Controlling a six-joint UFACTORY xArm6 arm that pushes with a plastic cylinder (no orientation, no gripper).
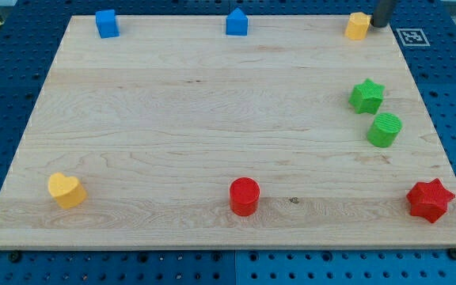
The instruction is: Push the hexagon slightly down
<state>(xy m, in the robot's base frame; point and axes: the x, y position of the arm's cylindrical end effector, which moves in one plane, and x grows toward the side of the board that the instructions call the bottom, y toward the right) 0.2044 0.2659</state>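
The yellow hexagon block (358, 25) sits at the top right corner of the wooden board (212, 119). My tip (381, 24) is a dark rod end at the view's top edge, just right of the yellow hexagon, very close to it or touching it.
A blue cube (107, 24) and a blue triangle-shaped block (237, 23) sit along the top edge. A green star (366, 96) and green cylinder (385, 130) are at the right. A yellow heart (66, 190), red cylinder (244, 195) and red star (430, 199) lie near the bottom edge.
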